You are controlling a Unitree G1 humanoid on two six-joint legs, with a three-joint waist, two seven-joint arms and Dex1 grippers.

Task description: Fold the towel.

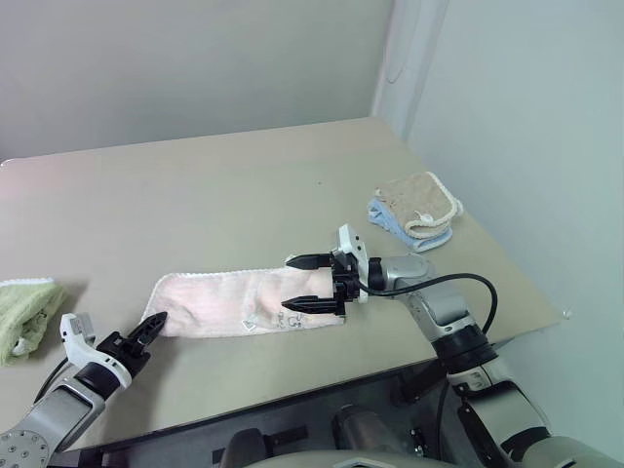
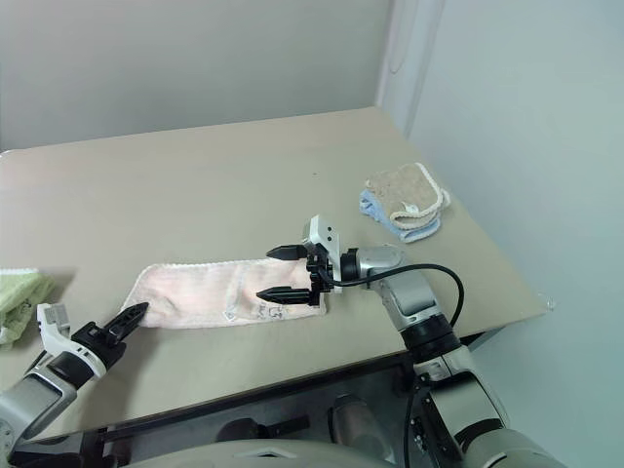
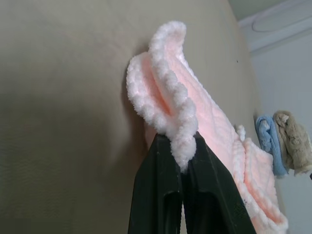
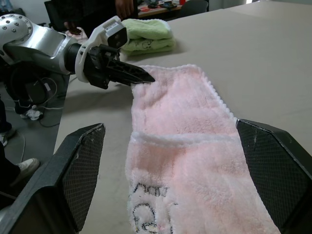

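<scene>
Left gripper clamps towel corner; right gripper gapes over opposite end, nothing held. Next likely: right pinches its end for fold.

Left tool pinches the pink towel corner — right tool's fingers spread wide either side.

Bright, even light, soft shadows; close wrist views slightly blurred.

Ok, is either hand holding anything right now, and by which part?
The left hand pinches the pink towel by the edge at its end. The right hand is open over the other end, holding nothing.
</scene>
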